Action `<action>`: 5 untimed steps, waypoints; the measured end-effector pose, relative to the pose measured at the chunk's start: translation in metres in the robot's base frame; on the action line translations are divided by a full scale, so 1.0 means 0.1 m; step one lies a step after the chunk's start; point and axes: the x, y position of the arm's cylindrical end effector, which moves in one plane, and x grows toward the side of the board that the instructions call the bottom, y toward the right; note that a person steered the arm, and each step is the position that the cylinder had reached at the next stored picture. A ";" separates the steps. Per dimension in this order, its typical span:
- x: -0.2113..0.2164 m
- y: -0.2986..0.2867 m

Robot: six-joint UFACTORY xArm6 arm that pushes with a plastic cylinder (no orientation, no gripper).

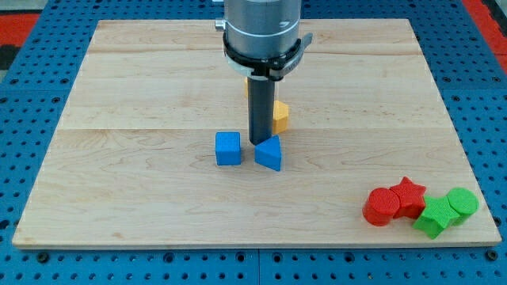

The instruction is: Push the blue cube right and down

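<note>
The blue cube (228, 148) sits near the middle of the wooden board (119, 95). A blue triangular block (269, 153) lies just to its right. My tip (260, 142) is between them at their upper edge, touching or nearly touching the top of the triangular block, and just right of the cube's upper right corner. A yellow block (280, 116) shows partly behind the rod.
At the view's bottom right a cluster lies close together: a red cylinder (381, 207), a red star (408, 195), a green star (433, 216) and a green cylinder (462, 203). The arm's grey body (261, 32) hangs over the board's top middle.
</note>
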 end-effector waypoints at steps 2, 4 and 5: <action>-0.28 -0.64; 0.03 -0.87; 0.02 -1.42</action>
